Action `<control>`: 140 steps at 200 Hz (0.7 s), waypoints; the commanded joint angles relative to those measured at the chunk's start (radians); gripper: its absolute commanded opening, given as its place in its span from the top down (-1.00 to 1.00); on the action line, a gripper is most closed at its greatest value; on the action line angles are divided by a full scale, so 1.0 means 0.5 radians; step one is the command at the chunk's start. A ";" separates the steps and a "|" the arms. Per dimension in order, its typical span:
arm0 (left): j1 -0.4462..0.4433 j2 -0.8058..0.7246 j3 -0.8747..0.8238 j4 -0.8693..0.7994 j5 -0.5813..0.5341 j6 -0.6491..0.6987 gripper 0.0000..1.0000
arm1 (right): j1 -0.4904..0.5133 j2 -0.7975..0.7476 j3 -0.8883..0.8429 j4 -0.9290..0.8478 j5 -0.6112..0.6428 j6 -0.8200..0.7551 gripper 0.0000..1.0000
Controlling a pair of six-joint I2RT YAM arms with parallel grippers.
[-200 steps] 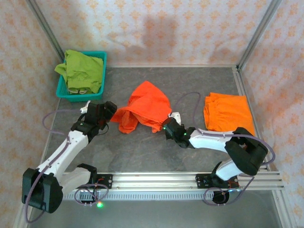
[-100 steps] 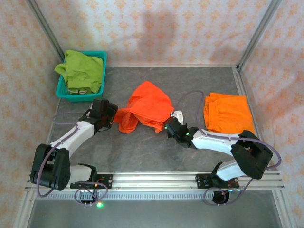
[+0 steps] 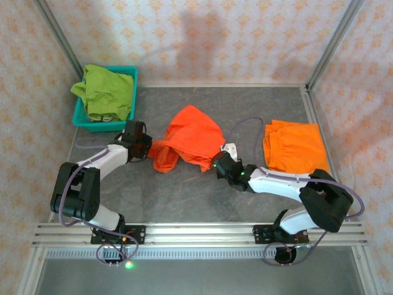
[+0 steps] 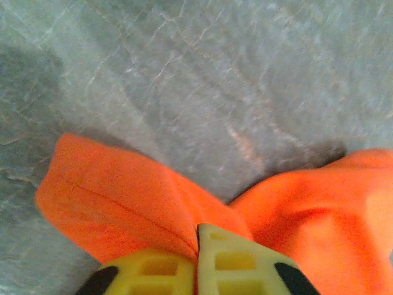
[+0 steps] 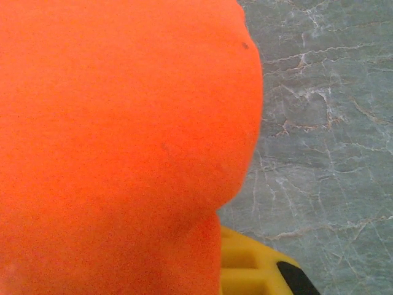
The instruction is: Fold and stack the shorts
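Top external view: the crumpled orange shorts (image 3: pixel 190 136) lie bunched mid-desk (image 3: pixel 184 196), with the left end effector (image 3: pixel 147 147) at their left edge and the right end effector (image 3: pixel 216 161) at their near right edge. The folded orange shorts (image 3: pixel 295 146) lie flat to the right, and the lime green shorts (image 3: pixel 107 91) sit in the teal basket (image 3: pixel 78 118). In the left wrist view the yellow fingertips (image 4: pixel 236 261) are pressed together on an orange fold, whereas in the right wrist view cloth covers one finger (image 5: pixel 252 264), that end effector being closed on the cloth.

The middle shorts (image 3: pixel 190 138) and the right-hand shorts (image 3: pixel 295 146) are bright orange; the third shorts (image 3: pixel 107 91) lime green, their basket (image 3: pixel 80 115) teal. The table (image 3: pixel 184 196) is grey, veined white; the walls (image 3: pixel 215 37) pink with orange motifs.
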 commanded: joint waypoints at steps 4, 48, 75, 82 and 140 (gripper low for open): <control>0.012 -0.092 0.179 -0.170 -0.158 0.183 1.00 | 0.006 -0.128 0.087 -0.142 0.191 -0.083 1.00; 0.013 -0.346 0.630 -0.545 -0.452 0.548 1.00 | -0.008 -0.351 0.318 -0.428 0.421 -0.345 1.00; 0.013 -0.419 0.978 -0.715 -0.557 0.776 1.00 | -0.051 -0.487 0.506 -0.568 0.497 -0.555 1.00; 0.012 -0.427 1.068 -0.756 -0.565 0.823 1.00 | -0.063 -0.514 0.555 -0.594 0.510 -0.610 1.00; 0.012 -0.524 1.690 -0.963 -0.587 1.090 1.00 | -0.101 -0.675 1.050 -0.786 0.463 -0.977 1.00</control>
